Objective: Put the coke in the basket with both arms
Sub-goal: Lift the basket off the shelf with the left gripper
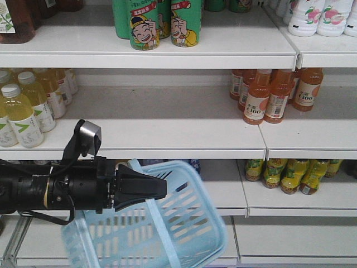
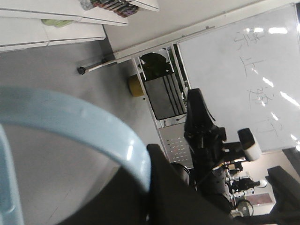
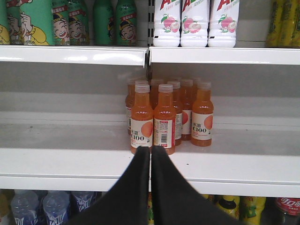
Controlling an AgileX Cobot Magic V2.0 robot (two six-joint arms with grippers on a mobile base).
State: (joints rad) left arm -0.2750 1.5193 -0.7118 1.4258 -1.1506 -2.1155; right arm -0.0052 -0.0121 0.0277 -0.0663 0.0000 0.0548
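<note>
Tilted blue basket (image 1: 207,226) gripped by left claw (image 1: 159,189), drink shelves (image 1: 167,149) behind

Bright, even light left the white shelves (image 1: 167,56) pale, with shadow beneath them; glare streaked the whiteboard (image 2: 262,56) at upper right, and the basket (image 2: 70,117) near the lens was blurred

Front view. Basket (image 1: 195,234) at 6 o'clock, tilted, before the lowest shelves. Left gripper (image 1: 162,188) comes in from 9 o'clock, on the basket's handle near the basket's top.

Middle shelf (image 1: 167,134) behind and above the basket. On it, a bottle cluster (image 1: 273,95) at 2 o'clock and a second bottle group (image 1: 28,106) at 10 o'clock. Cans (image 1: 159,22) on the top shelf (image 1: 223,50), 12 o'clock.

Right wrist view. Right gripper (image 3: 150,187) before the middle shelf, with the bottle cluster at its 12 o'clock.
</note>
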